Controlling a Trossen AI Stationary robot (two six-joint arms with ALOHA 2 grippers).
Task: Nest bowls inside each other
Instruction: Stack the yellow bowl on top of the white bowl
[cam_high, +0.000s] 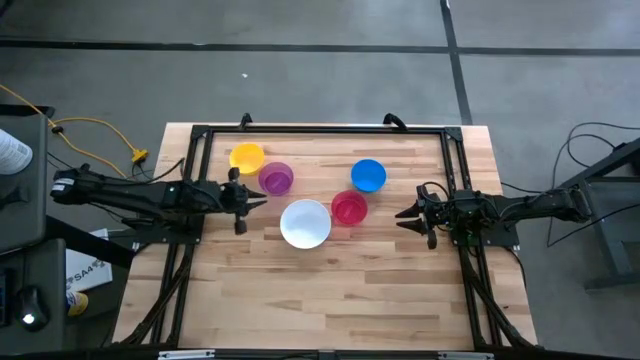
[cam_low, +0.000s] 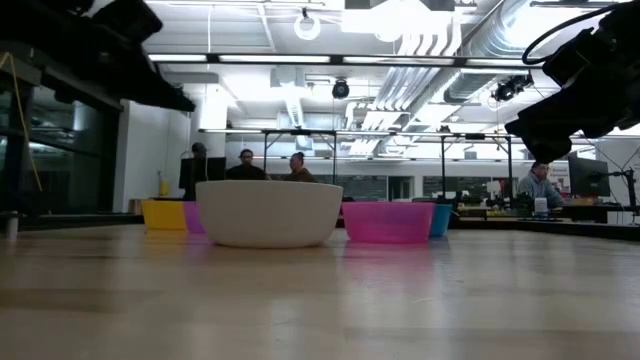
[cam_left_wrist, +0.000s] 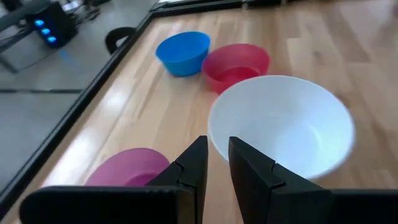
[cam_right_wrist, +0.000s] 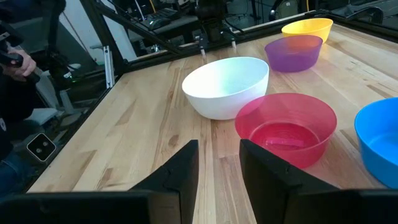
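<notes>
White bowl (cam_high: 305, 223) between left gripper (cam_high: 247, 199), right gripper (cam_high: 408, 215), untouched

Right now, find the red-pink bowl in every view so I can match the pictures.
High view: red-pink bowl at table centre, right of the white bowl, below the blue bowl.
Low view: red-pink bowl right of the white bowl.
Left wrist view: red-pink bowl beyond the white bowl, beside the blue one.
Right wrist view: red-pink bowl nearest, just ahead of the fingers.
Shared landmark: the white bowl, always next to it.
</notes>
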